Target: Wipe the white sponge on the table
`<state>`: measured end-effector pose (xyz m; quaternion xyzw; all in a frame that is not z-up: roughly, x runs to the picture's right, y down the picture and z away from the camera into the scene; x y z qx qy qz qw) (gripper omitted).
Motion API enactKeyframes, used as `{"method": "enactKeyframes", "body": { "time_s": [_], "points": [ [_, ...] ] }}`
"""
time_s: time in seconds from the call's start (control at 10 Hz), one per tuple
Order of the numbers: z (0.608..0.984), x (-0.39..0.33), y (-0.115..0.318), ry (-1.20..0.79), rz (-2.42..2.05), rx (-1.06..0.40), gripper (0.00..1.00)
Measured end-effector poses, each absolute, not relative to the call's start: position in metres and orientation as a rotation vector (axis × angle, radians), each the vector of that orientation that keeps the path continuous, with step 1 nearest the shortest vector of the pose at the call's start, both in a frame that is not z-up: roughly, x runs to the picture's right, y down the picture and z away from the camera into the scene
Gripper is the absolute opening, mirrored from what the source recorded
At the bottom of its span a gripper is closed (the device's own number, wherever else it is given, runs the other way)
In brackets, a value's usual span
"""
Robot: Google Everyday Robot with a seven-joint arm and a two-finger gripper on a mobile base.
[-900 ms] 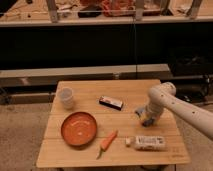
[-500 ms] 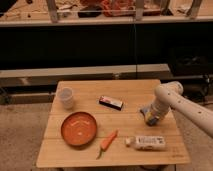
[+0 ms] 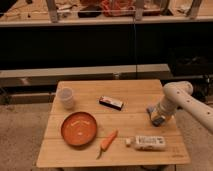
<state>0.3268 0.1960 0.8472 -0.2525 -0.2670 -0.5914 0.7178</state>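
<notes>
Single-arm wiping task on the table (image 3: 120, 117), a light wooden top of wide planks. The gripper (image 3: 156, 116) is low over the right part of the top, near the right edge, and the white sponge (image 3: 158, 121), a pale block with a yellowish side, lies at its tip against the wood. Whether the gripper is clenched on the sponge or only pressing on it cannot be told. Likely hazards: a stroke further right could carry the sponge over the table edge; a loose grip or heavy downward pressure could make the soft block slip out or buckle; a stroke toward the front could push the long white bottle (image 3: 150, 143), which lies near. The bottle and the black-and-white bar (image 3: 111, 102) both bear markings, but no brand or word can be read.
</notes>
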Motion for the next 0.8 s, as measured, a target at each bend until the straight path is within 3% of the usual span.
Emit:
{"method": "enactKeyframes", "body": {
  "time_s": [0.8],
  "points": [
    [0.866,0.315,0.146,-0.576,-1.329,-0.578,0.32]
  ]
}}
